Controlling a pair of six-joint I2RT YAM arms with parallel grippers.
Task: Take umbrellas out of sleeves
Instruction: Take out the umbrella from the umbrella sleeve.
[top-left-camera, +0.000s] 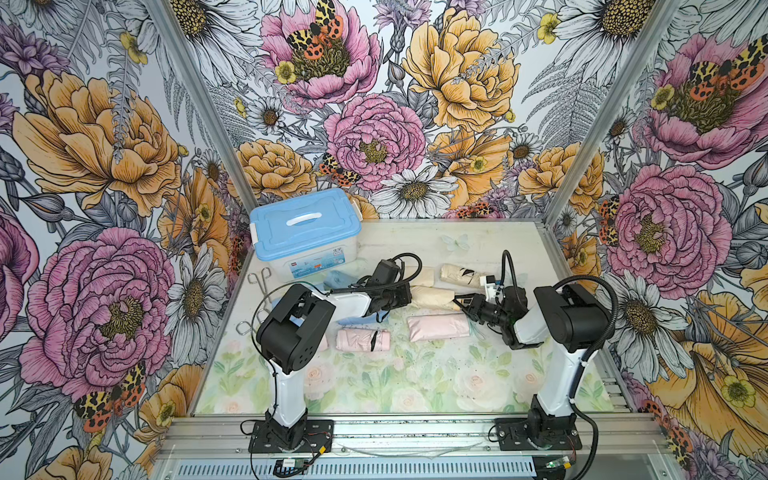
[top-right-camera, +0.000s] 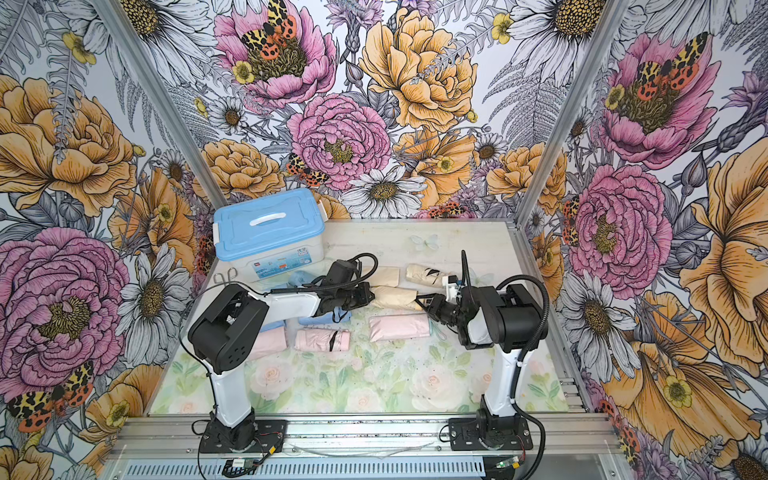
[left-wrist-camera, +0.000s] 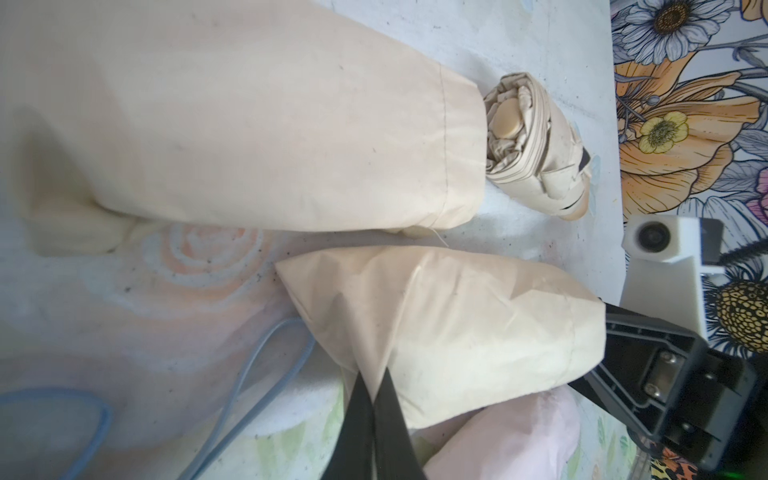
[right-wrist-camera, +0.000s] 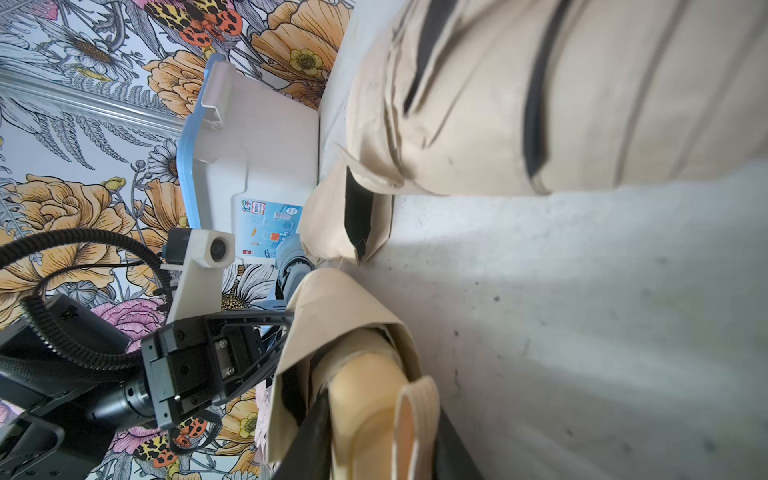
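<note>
The cream sleeve (top-left-camera: 430, 297) with a cream umbrella (right-wrist-camera: 365, 395) inside lies mid-table (top-left-camera: 374, 374), the left claw (left-wrist-camera: 374, 384) pinched tight on its closed end and the right claw (right-wrist-camera: 378, 449) clamped on the umbrella's handle at the open end, beside a pink sleeve (top-left-camera: 438, 326).

A blue-and-white printed label (top-left-camera: 318, 266) sits on the front wall of the blue-lidded plastic box (top-left-camera: 272, 257); it bears a small red logo, tiny product pictures and a few larger characters; all its writing is too small and blurred to read in any view.
</note>
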